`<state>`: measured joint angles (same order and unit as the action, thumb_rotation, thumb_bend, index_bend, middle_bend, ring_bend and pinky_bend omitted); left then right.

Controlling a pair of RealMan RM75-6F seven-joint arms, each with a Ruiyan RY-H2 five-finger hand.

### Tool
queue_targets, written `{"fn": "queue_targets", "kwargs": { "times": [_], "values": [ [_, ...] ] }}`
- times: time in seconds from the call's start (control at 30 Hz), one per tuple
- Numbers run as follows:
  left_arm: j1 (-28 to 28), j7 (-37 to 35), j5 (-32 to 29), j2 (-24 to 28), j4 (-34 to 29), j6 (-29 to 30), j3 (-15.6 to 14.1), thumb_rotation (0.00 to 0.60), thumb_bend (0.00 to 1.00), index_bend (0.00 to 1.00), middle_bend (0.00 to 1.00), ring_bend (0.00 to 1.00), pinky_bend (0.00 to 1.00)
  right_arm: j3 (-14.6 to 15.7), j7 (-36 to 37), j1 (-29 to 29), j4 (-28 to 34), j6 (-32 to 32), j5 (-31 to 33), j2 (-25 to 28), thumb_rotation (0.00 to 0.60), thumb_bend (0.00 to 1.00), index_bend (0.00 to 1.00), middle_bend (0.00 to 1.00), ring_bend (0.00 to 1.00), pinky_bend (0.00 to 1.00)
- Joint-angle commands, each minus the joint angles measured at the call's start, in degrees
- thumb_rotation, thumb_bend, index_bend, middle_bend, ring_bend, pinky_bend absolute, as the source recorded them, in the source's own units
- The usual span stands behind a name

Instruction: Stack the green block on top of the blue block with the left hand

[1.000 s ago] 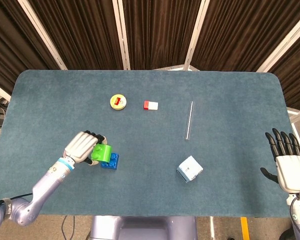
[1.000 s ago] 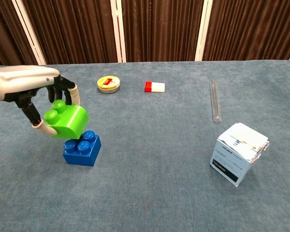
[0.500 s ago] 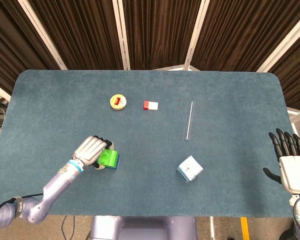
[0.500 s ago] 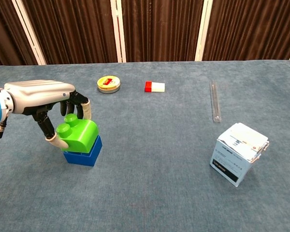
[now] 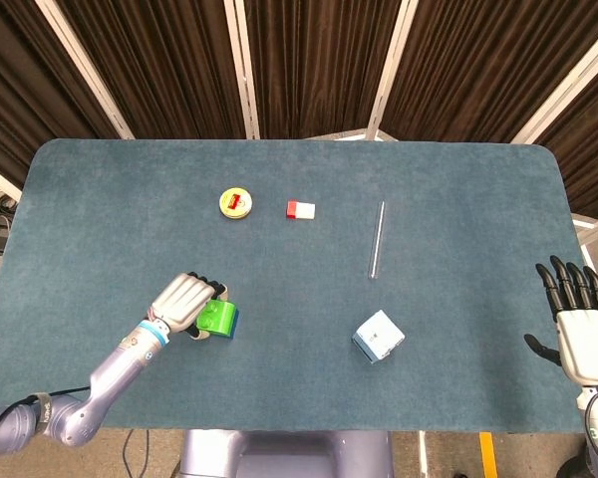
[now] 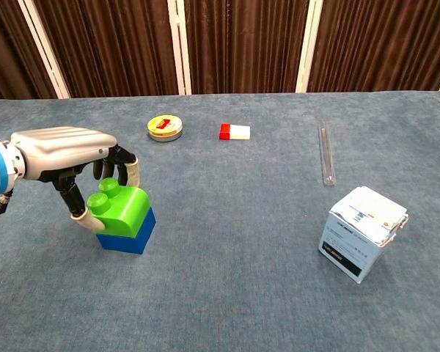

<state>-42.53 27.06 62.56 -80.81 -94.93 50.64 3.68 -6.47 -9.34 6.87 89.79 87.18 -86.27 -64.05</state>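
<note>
Head view: teal felt table (image 5: 458,179) seen from above, dark curtains behind it.
Left hand (image 5: 184,302): at about 8 o'clock on the table, curled around the green block (image 5: 217,316), fingers (image 6: 130,171) on its far side and thumb on its near side in the chest view.
Green block: sits on top of the blue block (image 6: 128,236), slightly tilted, its 2 studs pointing up toward the hand; it covers nearly all of the blue block from above.
Blue block: flat on the felt, only a blue sliver showing at the green block's 3 o'clock edge in the head view.
Right hand (image 5: 576,319): off the table's 4 o'clock edge, holding nothing, fingers straight and spread.
Yellow round tin (image 5: 236,203): at 11 o'clock, well apart from the blocks.
Red-and-white block (image 5: 300,209): just right of the tin.
Clear tube (image 5: 377,239): lying near centre, running 12 to 6 o'clock.
White carton (image 5: 378,337): at 5 o'clock, tilted in the chest view.
</note>
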Motion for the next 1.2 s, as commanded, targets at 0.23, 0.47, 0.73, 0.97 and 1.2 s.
{"fn": "queue_targets", "kwargs": {
  "times": [0.23, 0.47, 0.73, 0.97, 1.2],
  "values": [
    [-0.1, 0.2, -0.3, -0.3, 0.4, 0.7, -0.4, 0.6, 0.06, 0.41, 0.43, 0.38, 0.35, 0.1, 0.0, 0.0, 0.0, -0.2, 0.0, 0.1, 0.6, 0.0, 0.0, 0.0, 0.0, 0.0],
    [0.4, -2.6, 2.4, 0.2, 0.2, 1.5, -0.5, 0.6, 0.01, 0.01, 0.03, 0.04, 0.1, 0.2, 0.5, 0.1, -0.1, -0.2, -0.4, 0.2, 0.6, 0.0, 0.0, 0.0, 0.0, 0.0],
    [3.3, -5.7, 7.4, 3.1, -2.4, 7.6, -0.4, 0.6, 0.0, 0.0, 0.0, 0.0, 0.01, 0.3, 1.2, 0.1, 0.1, 0.2, -1.0, 0.5, 0.6, 0.0, 0.0, 0.0, 0.0, 0.0],
    [9.0, -7.8, 9.9, 8.9, -6.7, 16.4, -1.4, 0.6, 0.0, 0.0, 0.0, 0.0, 0.0, 0.5, 2.5, -0.2, 0.2, 1.1, -2.1, 0.9, 0.6, 0.0, 0.0, 0.0, 0.0, 0.0],
    [20.1, -14.1, 15.2, 15.1, -8.2, 30.8, -5.1, 0.6, 0.0, 0.0, 0.0, 0.0, 0.0, 1.1, 4.8, -0.1, 0.5, 1.8, -4.3, 1.4, 0.6, 0.0, 0.0, 0.0, 0.0, 0.0]
  ]
}}
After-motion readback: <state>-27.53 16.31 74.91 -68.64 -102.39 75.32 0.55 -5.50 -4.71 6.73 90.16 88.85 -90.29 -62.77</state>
